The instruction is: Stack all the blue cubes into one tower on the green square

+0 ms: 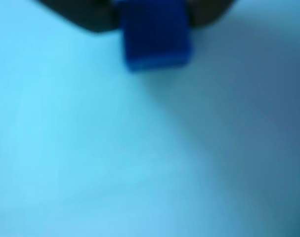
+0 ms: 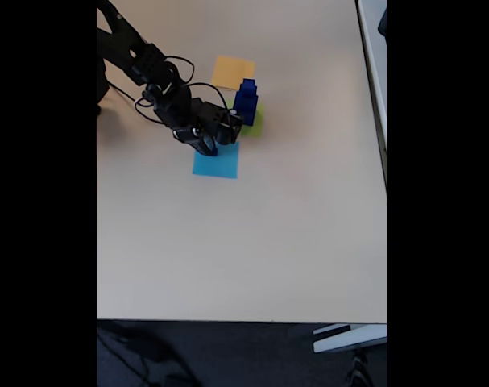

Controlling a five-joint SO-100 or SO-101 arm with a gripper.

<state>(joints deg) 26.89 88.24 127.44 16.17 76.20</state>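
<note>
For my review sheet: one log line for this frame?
gripper: shut on cube | over blue square | tower on green square

The wrist view is badly out of focus, every edge smeared, with a soft shadow darkening its right side. The fixed view is evenly bright and fairly sharp, black bars on both sides; the arm (image 2: 147, 68) throws a faint shadow on the table (image 2: 252, 242).
</note>
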